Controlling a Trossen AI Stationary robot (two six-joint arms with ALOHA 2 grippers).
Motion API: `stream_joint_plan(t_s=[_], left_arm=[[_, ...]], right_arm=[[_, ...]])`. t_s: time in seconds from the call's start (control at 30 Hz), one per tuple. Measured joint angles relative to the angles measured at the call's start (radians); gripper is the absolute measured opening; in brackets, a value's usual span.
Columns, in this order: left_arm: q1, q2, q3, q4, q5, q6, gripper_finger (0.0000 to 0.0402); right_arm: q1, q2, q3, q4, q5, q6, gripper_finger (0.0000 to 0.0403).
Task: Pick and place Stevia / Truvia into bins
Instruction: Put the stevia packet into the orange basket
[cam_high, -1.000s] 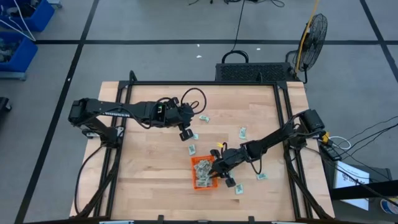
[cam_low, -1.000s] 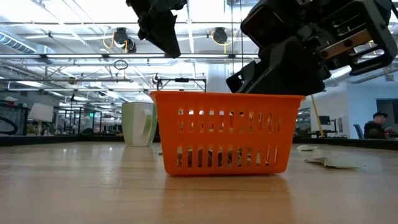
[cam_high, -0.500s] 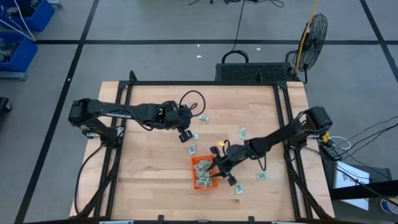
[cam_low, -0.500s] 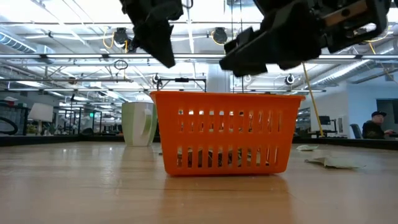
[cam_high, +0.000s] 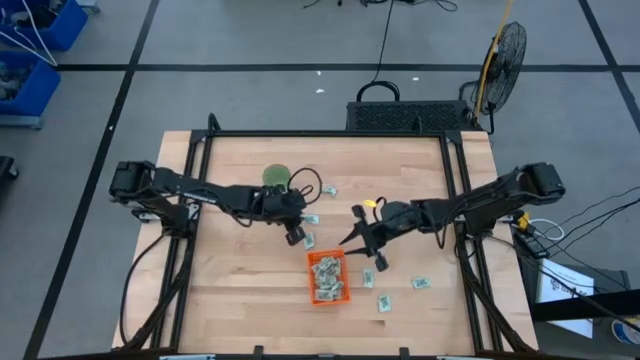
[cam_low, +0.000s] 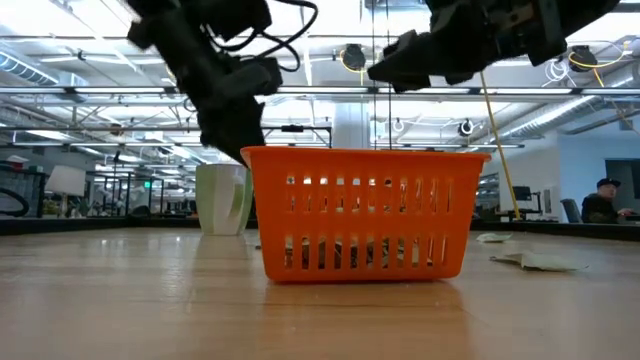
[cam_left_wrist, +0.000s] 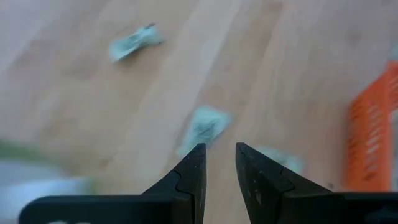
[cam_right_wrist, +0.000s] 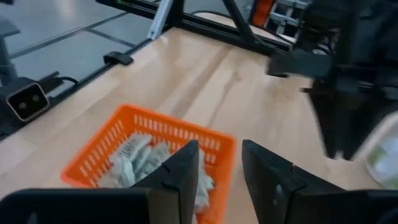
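Observation:
The orange bin (cam_high: 328, 277) stands near the table's middle front, with several Stevia sachets (cam_right_wrist: 140, 158) lying in it. More sachets lie flat on the wood around it: two just beyond its far left corner (cam_high: 308, 240) (cam_high: 309, 219), and others to the right (cam_high: 390, 212) (cam_high: 421, 284). My left gripper (cam_high: 294, 236) hovers open, low over those two sachets (cam_left_wrist: 205, 124), with nothing between its fingers. My right gripper (cam_high: 362, 250) hangs open above the bin's far right side (cam_right_wrist: 217, 162), holding nothing.
A green cup (cam_high: 276, 178) stands on the table behind my left arm. Single sachets lie at the far middle (cam_high: 328, 190) and near the front (cam_high: 383, 303). Black frame rails run along the table's left and right edges (cam_high: 465, 200).
My left gripper has come down and toward the near edge, closer to the sachets beside the bin, uncovering the green cup. My right gripper has risen from over the bin and drawn back toward the far right.

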Motion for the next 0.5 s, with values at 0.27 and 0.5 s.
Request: stream_joint_plan(t_s=[0.27,0.5], left_arm=[[0.001,0.003,-0.157,0.253,-0.007,-0.126,0.009],[-0.019,0.073,-0.159,0.269,-0.059,-0.279,0.009]], right_arm=[[-0.064,-0.022,-0.059,0.044,0.0,-0.078,0.0114],[-0.095,-0.022,-0.06,0.09,-0.003,-0.105,0.0114]])
